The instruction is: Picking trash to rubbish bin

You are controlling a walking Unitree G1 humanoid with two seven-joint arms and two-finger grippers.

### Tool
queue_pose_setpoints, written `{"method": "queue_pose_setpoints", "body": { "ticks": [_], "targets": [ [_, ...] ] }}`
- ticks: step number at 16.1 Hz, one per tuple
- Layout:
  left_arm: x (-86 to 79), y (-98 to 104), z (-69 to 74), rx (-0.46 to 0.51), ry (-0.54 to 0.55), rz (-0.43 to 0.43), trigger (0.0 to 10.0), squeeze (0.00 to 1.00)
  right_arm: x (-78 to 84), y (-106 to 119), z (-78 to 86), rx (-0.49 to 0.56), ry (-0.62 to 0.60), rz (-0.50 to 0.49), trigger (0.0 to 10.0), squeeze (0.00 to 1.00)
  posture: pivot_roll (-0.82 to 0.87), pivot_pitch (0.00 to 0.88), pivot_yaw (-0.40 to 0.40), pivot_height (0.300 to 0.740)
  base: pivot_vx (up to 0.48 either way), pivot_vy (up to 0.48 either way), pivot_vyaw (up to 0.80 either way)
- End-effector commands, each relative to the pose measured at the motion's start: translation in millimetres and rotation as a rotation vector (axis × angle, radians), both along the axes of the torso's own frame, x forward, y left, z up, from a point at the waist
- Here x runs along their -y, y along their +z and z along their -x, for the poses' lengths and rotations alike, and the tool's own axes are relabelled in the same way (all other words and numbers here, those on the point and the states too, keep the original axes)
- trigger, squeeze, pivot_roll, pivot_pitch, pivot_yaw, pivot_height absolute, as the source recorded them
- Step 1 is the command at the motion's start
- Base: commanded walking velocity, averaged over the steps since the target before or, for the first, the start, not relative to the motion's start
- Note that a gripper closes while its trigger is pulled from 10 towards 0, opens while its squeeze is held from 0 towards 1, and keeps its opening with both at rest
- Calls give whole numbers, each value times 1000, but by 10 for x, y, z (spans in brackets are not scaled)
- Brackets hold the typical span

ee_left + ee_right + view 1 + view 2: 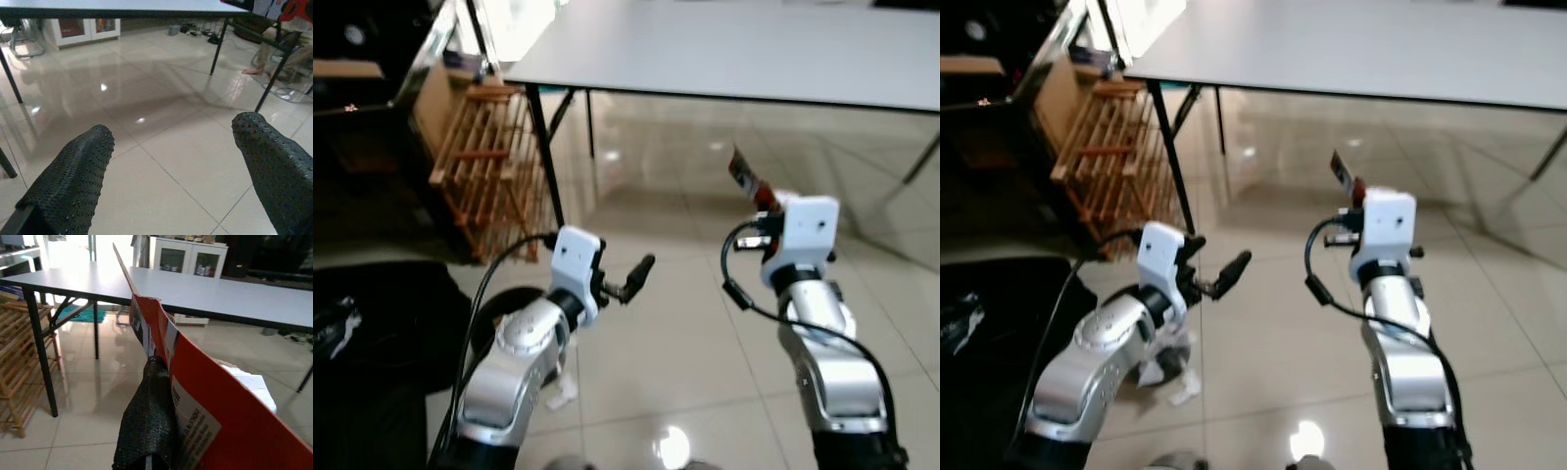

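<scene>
the right gripper [155, 382] is clamped on a flat red piece of packaging [205, 396], held up in the air in front of the desk [724, 49]. the left gripper [171, 171] hangs spread apart with nothing between its fingers, nearer the wooden rack [489, 166] beside the desk's leg. the trash looks picked and is in the carrying step. a dark shape [382, 333] lies low on the robot's left, away from the desk; whether it is the bin i cannot tell. next the robot likely must find the bin and let go over it.
</scene>
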State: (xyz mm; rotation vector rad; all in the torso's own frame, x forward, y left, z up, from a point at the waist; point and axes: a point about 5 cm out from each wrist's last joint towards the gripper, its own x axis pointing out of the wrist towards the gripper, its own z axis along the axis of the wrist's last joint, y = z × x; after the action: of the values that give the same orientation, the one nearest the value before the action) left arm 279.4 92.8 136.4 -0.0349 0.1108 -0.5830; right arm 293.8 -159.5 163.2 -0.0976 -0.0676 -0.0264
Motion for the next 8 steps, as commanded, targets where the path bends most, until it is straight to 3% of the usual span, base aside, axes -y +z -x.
{"method": "queue_pose_setpoints", "body": {
  "ticks": [1, 7, 8],
  "targets": [
    [-64, -19, 3, -7, 18, -21, 10000, 0, -75, 41, -2, 20, 29, -6, 10000, 0, -2, 105, 8, 740, 0, 480, 0],
    [-93, -33, -5, 5, 48, -36, 10000, 0, -89, 20, 4, 11, 34, -13, 10000, 0, 0, 104, 2, 740, 0, 480, 0],
    [-100, -20, 6, 16, 52, -23, 10000, 0, -91, 13, 6, 8, 34, -16, 10000, 0, 4, 110, -1, 740, 0, 0, 0]
  ]
}}
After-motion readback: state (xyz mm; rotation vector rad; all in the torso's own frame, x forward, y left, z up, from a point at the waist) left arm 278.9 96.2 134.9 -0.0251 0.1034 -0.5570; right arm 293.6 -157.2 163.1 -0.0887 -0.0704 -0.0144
